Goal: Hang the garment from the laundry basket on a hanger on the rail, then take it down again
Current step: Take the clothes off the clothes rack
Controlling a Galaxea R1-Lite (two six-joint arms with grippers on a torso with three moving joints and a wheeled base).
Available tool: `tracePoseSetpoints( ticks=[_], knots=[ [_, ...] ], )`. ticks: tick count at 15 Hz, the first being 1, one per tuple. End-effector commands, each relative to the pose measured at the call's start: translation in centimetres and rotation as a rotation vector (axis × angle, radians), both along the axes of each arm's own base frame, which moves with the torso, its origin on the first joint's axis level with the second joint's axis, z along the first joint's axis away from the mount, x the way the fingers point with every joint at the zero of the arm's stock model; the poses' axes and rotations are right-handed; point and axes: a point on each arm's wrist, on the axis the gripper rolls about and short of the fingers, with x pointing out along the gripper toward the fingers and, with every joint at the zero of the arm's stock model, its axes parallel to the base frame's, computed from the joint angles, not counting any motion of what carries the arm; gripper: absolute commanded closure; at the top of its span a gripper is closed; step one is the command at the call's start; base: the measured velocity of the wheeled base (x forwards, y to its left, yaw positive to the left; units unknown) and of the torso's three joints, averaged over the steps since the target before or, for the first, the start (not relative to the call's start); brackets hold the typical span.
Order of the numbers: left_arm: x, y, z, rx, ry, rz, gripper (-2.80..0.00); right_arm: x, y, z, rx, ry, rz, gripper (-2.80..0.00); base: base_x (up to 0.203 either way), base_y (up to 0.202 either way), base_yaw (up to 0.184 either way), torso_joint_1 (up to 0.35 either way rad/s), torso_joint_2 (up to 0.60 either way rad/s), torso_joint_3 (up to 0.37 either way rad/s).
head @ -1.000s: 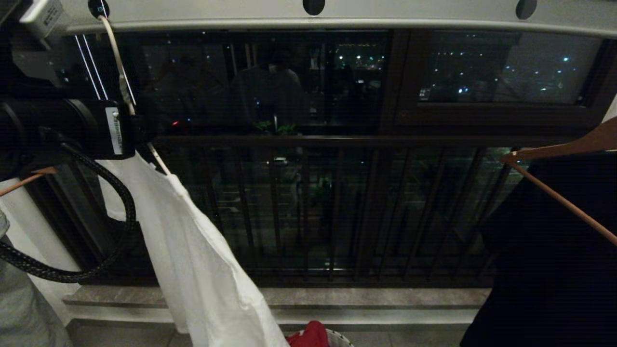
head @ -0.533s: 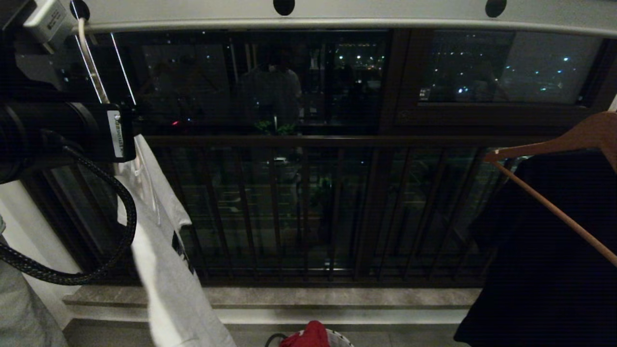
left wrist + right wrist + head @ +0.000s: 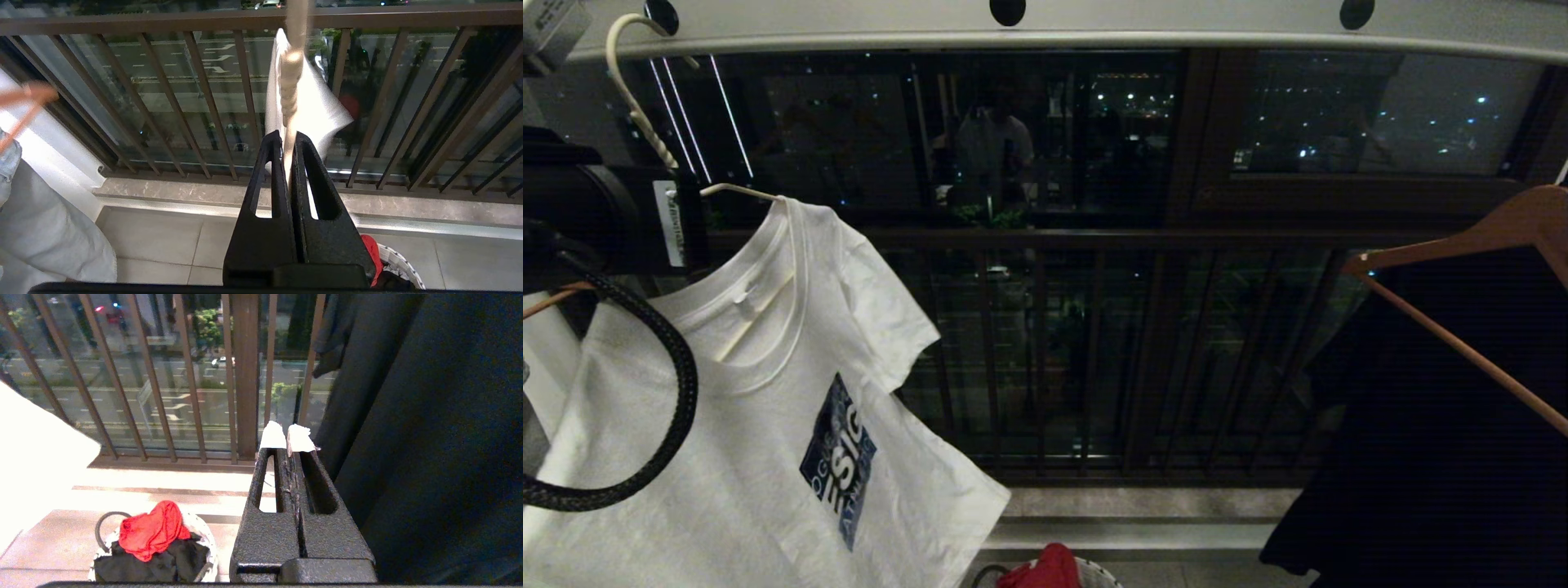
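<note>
Head view: tee [image 3: 768, 425] hangs on wire hanger [image 3: 637, 122], hook in a hole of the rail [image 3: 1094, 28], far L end. Print faces out, hem slanting. Hang step looks done; take-down half prob. starting.

L gripper [image 3: 288, 163]: jaws pinched nearly shut on hanger neck, just below the twisted section. Neck grip makes sense: one hold point controls hook + tee together, so lifting should clear the hook from its hole w/o touching cloth. L arm raised high, forearm roughly level w/ the neck, cable loop sagging in front of tee.

R gripper [image 3: 288, 441]: shut, empty, white pads together; parked low beside black garment [image 3: 429, 437] on wooden hanger [image 3: 1462, 245].

Basket [image 3: 204, 547] on floor below, red cloth [image 3: 151, 531] on top of dark clothes.

Risk (judgement): hook may snag on lift.
</note>
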Motion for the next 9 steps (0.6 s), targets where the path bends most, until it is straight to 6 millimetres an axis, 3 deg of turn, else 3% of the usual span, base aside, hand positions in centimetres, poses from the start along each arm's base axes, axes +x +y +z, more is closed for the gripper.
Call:
tracePoseSetpoints(
  ticks=[1,9],
  knots=[
    [-1.3,0.7,0.1,-0.014,-0.022,0.003,0.00,0.0,0.0,0.0,0.000,0.002,0.001,0.00,0.000,0.000,0.000,0.000,0.00,0.000],
    [-3.8,2.0,0.3,-0.110,-0.175,-0.085,0.00,0.0,0.0,0.0,0.000,0.002,0.001,0.00,0.000,0.000,0.000,0.000,0.00,0.000]
  ],
)
